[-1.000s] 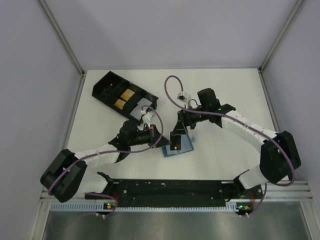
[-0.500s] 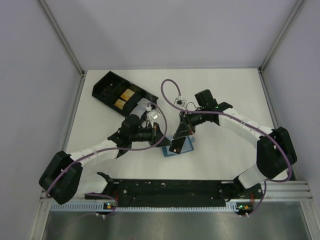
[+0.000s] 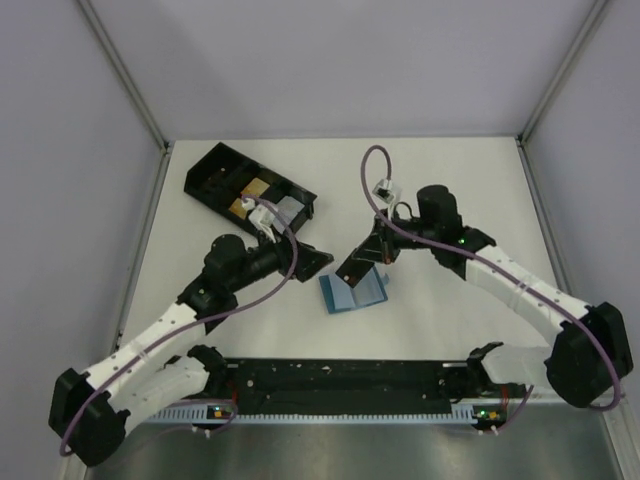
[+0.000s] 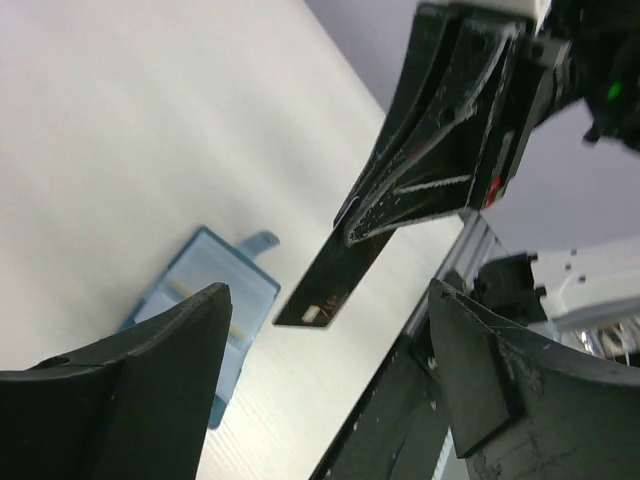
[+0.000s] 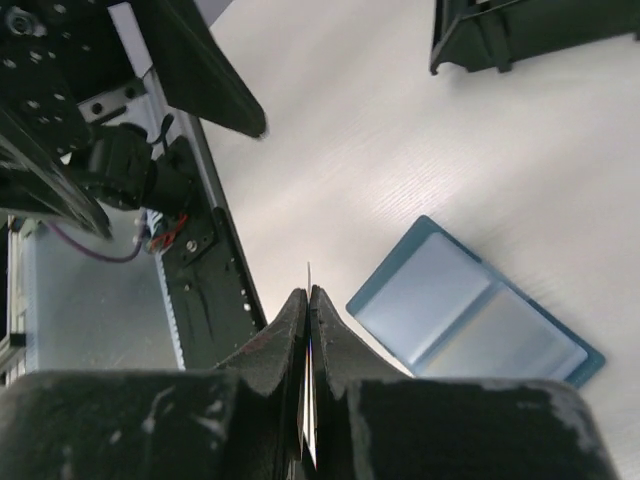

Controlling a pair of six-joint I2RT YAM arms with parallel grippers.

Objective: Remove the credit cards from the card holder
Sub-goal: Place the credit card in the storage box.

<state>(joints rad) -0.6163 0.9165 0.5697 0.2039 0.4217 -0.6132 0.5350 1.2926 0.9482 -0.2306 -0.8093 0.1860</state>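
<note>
The blue card holder (image 3: pixel 352 292) lies open and flat on the table, its two paler panels facing up (image 5: pixel 475 320), its tab showing (image 4: pixel 262 240). My right gripper (image 3: pixel 362 258) hangs well above it, shut on a dark credit card (image 3: pixel 347 273). That card (image 4: pixel 330 285) sticks out below the right gripper's fingers (image 4: pixel 440 150) and shows a small chip. In the right wrist view the right gripper (image 5: pixel 308 292) pinches the card edge-on (image 5: pixel 308 275). My left gripper (image 3: pixel 318 260) stands open and empty just left of the card, its jaws wide (image 4: pixel 328 300).
A black compartmented tray (image 3: pixel 215 172) with cards in it sits at the back left, behind the left arm. The black mounting rail (image 3: pixel 340 378) runs along the near edge. White walls close in the table on both sides and at the back.
The left gripper has opened and drawn back to the left, away from the card. The right gripper has shut on the card and holds it alone above the holder.
</note>
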